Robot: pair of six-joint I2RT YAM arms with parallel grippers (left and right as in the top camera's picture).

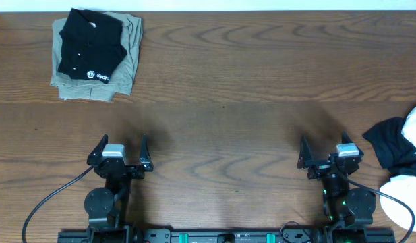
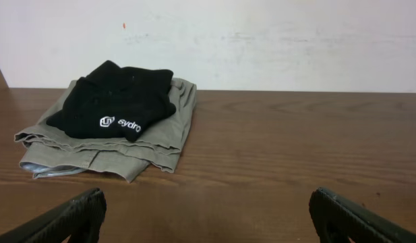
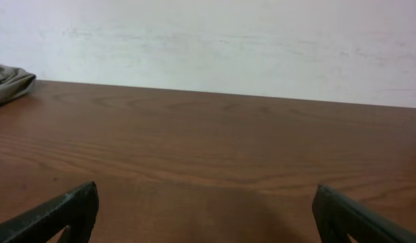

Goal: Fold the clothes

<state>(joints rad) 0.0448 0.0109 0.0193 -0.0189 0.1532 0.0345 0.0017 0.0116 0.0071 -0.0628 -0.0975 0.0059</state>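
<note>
White wrinkled fabric of the clothes (image 1: 415,123) shows only at the table's right edge, with another white bunch (image 1: 402,197) nearer the front; most of it is cut off by the frame. My left gripper (image 1: 123,143) is open and empty over bare wood at the front left; in the left wrist view (image 2: 208,210) its fingers are spread wide. My right gripper (image 1: 323,144) is open and empty at the front right, left of the white fabric; in the right wrist view (image 3: 206,208) nothing lies between its fingers.
A folded black shirt with a white logo (image 1: 90,44) lies on a folded khaki-olive garment (image 1: 127,64) at the back left, also in the left wrist view (image 2: 120,101). A crumpled black garment (image 1: 390,142) lies between the white bunches at the right edge. The wooden table (image 1: 228,101) stretches between them.
</note>
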